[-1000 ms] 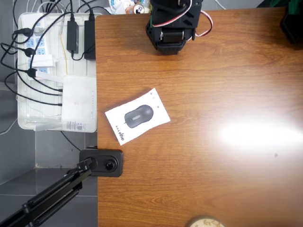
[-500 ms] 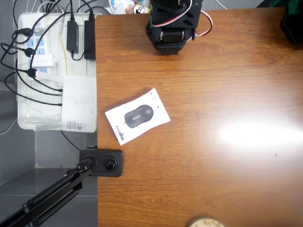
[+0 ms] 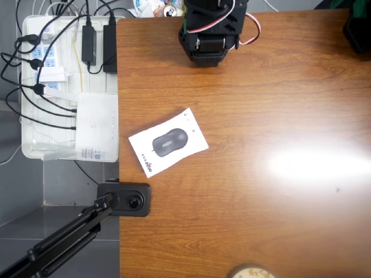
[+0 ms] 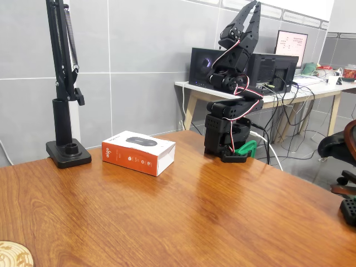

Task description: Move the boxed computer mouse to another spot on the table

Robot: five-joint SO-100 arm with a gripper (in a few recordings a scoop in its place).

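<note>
The boxed computer mouse (image 3: 168,142) lies flat on the table (image 3: 261,202) near its left edge in the overhead view, white top with a dark mouse pictured. In the fixed view the boxed computer mouse (image 4: 139,151) shows its orange-red side, on the table (image 4: 194,222). The black arm (image 3: 208,29) sits folded at the table's far edge. My gripper (image 4: 251,6) points up above the arm's base, well away from the box, fingers together and holding nothing.
A white tray (image 3: 69,87) of power strips, cables and a router box hangs off the table's left side. A black stand base (image 3: 124,198) clamps near the box. A round cork coaster (image 3: 250,272) sits at the near edge. A black object (image 3: 356,29) is at the far right corner.
</note>
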